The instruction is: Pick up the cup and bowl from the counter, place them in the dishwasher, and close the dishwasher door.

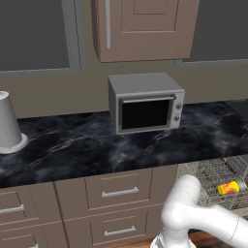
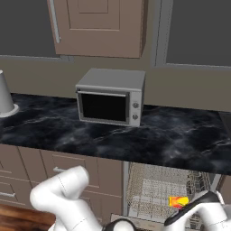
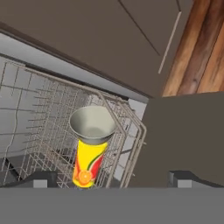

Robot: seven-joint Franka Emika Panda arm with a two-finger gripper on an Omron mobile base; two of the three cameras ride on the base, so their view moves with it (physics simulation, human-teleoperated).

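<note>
A tall grey-white vessel (image 1: 8, 123) stands at the counter's (image 1: 87, 147) far left, and a microwave (image 1: 145, 102) sits mid-counter against the wall. Right of the drawers (image 1: 118, 193), the dishwasher (image 2: 158, 189) stands open with its wire rack (image 3: 48, 127) pulled out. The cup (image 3: 91, 146) lies in that rack, mouth toward the hand camera. The gripper (image 3: 109, 180) hangs over it with fingers spread wide on either side, touching nothing. The door (image 3: 183, 135) lies lowered at right.
</note>
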